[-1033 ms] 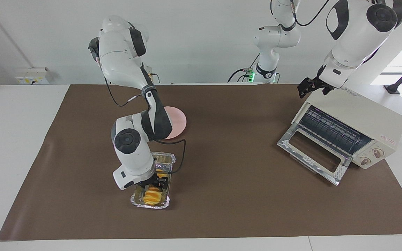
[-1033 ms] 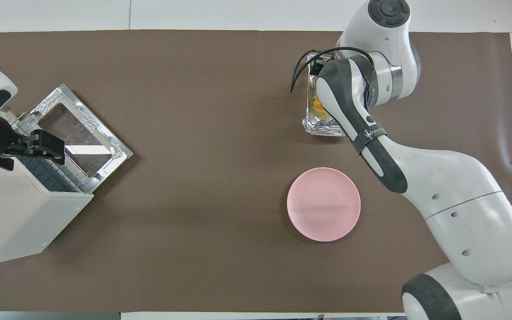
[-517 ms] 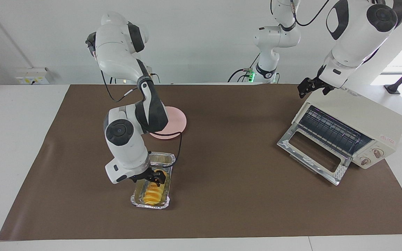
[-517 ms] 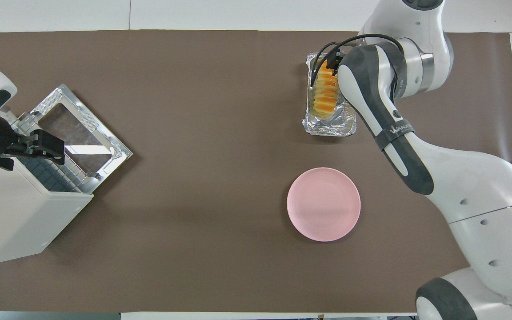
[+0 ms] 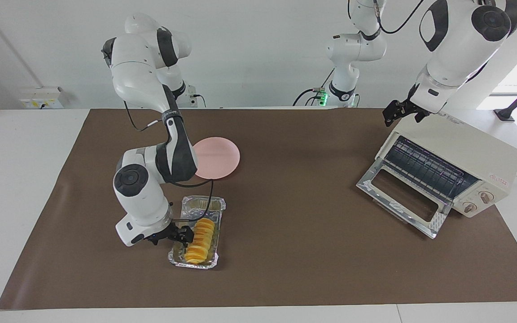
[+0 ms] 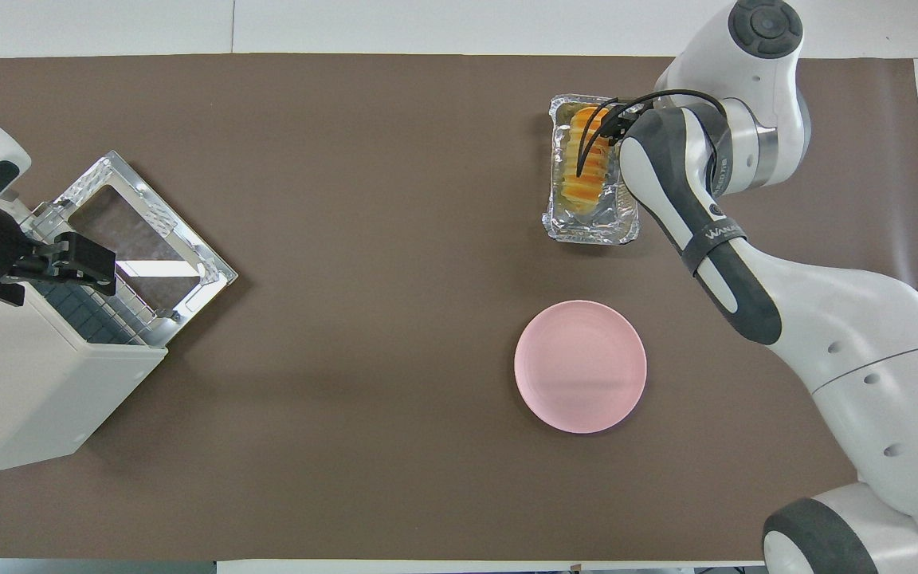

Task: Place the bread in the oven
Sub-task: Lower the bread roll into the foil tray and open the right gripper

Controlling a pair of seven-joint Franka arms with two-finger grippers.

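Note:
The bread point(image 5: 198, 240), a ridged yellow-orange roll, lies lengthwise in a crinkled silver foil tray point(image 5: 202, 204) far from the robots, toward the right arm's end; it also shows in the overhead view point(image 6: 584, 163). My right gripper point(image 5: 186, 234) is open, low beside the tray, close to the bread's side and holding nothing; the arm hides most of it from above point(image 6: 617, 126). The cream-white oven point(image 5: 465, 143) stands at the left arm's end with its glass door point(image 5: 397, 197) dropped open and the wire rack showing. My left gripper point(image 5: 395, 114) waits over the oven's top edge point(image 6: 96, 267).
A pink plate point(image 5: 218, 157) lies on the brown mat, nearer to the robots than the foil tray point(image 6: 590, 231). The right arm's forearm reaches over the mat past the plate to the tray. A third robot arm point(image 5: 352, 45) stands off the table by the wall.
My right gripper has drawn off the bread and moved sideways toward the right arm's end of the table, uncovering the roll, which stays in the tray. The left arm has not moved.

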